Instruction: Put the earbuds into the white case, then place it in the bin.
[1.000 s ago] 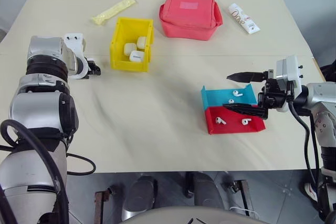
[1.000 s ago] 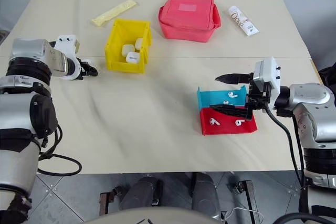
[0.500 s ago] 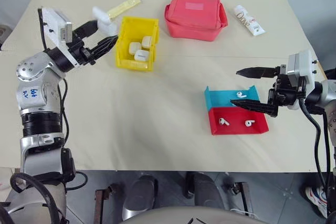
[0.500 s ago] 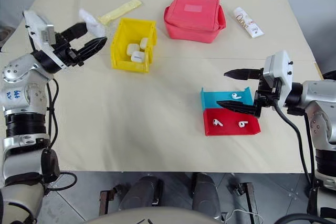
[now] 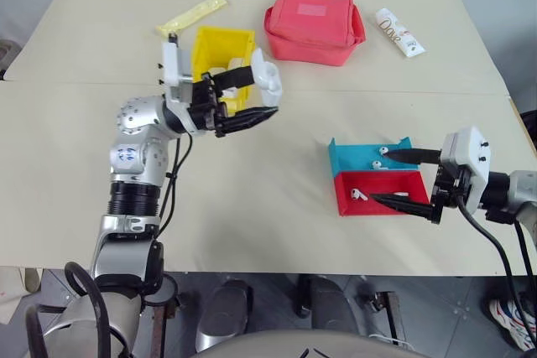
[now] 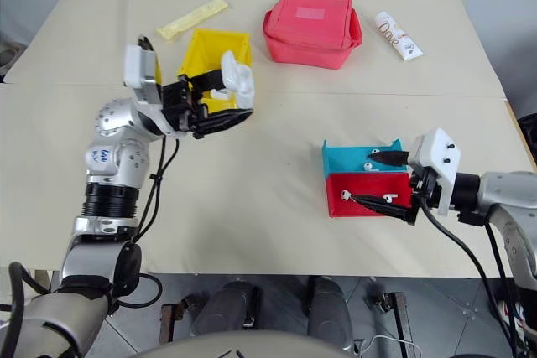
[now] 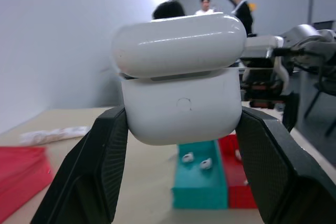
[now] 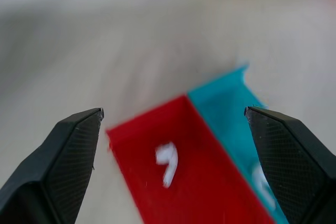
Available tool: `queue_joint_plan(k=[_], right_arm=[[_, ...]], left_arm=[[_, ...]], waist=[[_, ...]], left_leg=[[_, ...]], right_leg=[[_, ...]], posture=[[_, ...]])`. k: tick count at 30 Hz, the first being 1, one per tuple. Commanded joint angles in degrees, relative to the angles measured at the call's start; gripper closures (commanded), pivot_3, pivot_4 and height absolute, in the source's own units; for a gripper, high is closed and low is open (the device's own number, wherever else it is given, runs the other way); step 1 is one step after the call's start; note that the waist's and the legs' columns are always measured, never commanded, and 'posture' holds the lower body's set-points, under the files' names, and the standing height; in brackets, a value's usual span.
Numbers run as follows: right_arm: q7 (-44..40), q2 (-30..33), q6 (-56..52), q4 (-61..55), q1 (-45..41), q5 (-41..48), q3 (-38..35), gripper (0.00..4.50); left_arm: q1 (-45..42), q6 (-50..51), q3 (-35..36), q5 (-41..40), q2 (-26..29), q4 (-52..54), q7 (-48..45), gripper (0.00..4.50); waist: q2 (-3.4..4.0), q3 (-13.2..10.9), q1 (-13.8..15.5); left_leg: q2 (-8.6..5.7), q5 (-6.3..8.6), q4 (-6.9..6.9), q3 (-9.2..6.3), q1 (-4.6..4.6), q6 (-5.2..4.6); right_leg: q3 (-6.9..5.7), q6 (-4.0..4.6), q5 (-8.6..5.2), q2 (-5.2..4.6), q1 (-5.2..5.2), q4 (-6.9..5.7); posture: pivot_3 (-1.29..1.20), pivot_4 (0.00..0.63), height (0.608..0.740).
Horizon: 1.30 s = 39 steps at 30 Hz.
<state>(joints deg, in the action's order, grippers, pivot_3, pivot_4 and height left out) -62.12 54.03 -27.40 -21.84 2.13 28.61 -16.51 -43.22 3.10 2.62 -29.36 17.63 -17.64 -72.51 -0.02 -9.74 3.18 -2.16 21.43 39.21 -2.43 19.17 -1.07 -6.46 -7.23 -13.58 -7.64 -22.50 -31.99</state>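
Above the cream table [image 5: 252,207], the left gripper [image 5: 256,94] pinches the white case [image 7: 181,103], lid ajar, beside the yellow bin [image 5: 220,44]; the right gripper [image 5: 403,178] gapes over earbuds [image 5: 356,194].

Four earbuds [image 6: 371,165] in two trays [image 6: 336,204], one held case [image 7: 181,85], one bin [image 6: 210,44].

The left gripper [image 5: 252,96] now carries the white case [image 5: 267,78] rightward, past the bin [image 5: 220,49]. The right gripper [image 5: 401,178] sits lower and nearer, over the red tray [image 5: 344,196].
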Motion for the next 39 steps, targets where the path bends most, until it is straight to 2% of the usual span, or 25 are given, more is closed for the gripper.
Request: queue_joint_plan(k=[1, 11, 15, 24, 25, 28, 33, 39], right_arm=[[2.1, 1.3, 1.4, -4.2, 5.5, -3.8, -3.3, 0.00], [4.2, 3.7, -5.2, -10.8, 13.4, -5.3, -8.5, 0.00], [4.4, 5.0, -7.4, -12.5, 13.2, -5.3, -9.2, 0.92], [4.1, 8.3, -9.4, -14.2, 12.1, -6.7, -8.5, 0.92], [4.2, 8.8, -9.6, -14.1, 11.6, -7.0, -7.9, 0.92], [3.9, 12.0, -10.5, -13.5, 9.7, -8.6, -5.1, 1.47], [3.7, 14.7, -11.0, -13.7, 7.1, -9.5, -1.9, 1.47], [2.0, 19.2, -10.4, -11.6, 2.6, -12.1, 5.6, 1.47]], left_arm=[[1.1, 0.1, -2.4, -1.5, -1.4, 4.6, -2.8, 1.76], [6.8, 2.3, -6.9, -1.8, -3.6, 9.8, -6.4, 1.76], [7.2, 1.8, -7.0, -1.2, -4.2, 9.5, -6.0, 1.76], [9.5, 2.0, -7.1, -2.0, -4.5, 12.4, -5.3, 1.76], [9.8, 2.0, -7.2, -1.9, -4.5, 12.6, -5.3, 1.76], [11.5, 2.1, -7.7, -1.8, -4.4, 14.1, -5.0, 1.76], [13.2, 2.7, -8.1, -2.0, -4.2, 16.3, -3.9, 1.76], [15.0, 3.5, -8.4, -2.4, -4.0, 18.9, -3.0, 1.76]], waist=[[0.00, 0.0, -0.1], [0.04, 0.0, 0.0], [0.03, 0.0, 0.1], [0.04, 0.0, 0.0], [0.04, 0.0, 0.0], [0.06, 0.0, -0.1], [0.06, 0.0, 0.0], [0.08, 0.0, -0.1]], left_leg=[[0.00, 0.00, 0.00, 0.01, 0.00, 0.00], [0.03, 0.02, -0.01, -0.04, -0.03, -0.05], [-0.02, 0.04, 0.00, -0.08, -0.02, -0.14], [-0.02, 0.04, 0.00, -0.13, 0.00, -0.15], [-0.02, 0.04, 0.00, -0.12, 0.00, -0.15], [-0.02, 0.04, 0.00, -0.11, 0.00, -0.16], [-0.01, 0.04, -0.01, -0.19, 0.03, -0.16], [0.00, 0.04, -0.01, -0.18, 0.02, -0.17]], right_leg=[[0.01, 0.00, 0.00, 0.00, 0.00, 0.00], [0.24, 0.04, -0.02, 0.02, 0.01, 0.03], [0.31, 0.04, -0.02, -0.04, 0.05, 0.06], [0.35, 0.05, -0.02, -0.04, 0.05, 0.09], [0.35, 0.05, -0.02, -0.04, 0.05, 0.09], [0.36, 0.06, -0.02, -0.04, 0.04, 0.09], [0.38, 0.08, -0.03, -0.04, 0.04, 0.13], [0.39, 0.09, -0.03, -0.04, 0.04, 0.14]], posture=[[0.00, 0.150, 0.740], [0.00, 0.150, 0.740], [0.00, 0.150, 0.740], [0.00, 0.150, 0.740], [0.00, 0.150, 0.740], [0.00, 0.150, 0.740], [0.00, 0.150, 0.740], [0.00, 0.150, 0.740]])
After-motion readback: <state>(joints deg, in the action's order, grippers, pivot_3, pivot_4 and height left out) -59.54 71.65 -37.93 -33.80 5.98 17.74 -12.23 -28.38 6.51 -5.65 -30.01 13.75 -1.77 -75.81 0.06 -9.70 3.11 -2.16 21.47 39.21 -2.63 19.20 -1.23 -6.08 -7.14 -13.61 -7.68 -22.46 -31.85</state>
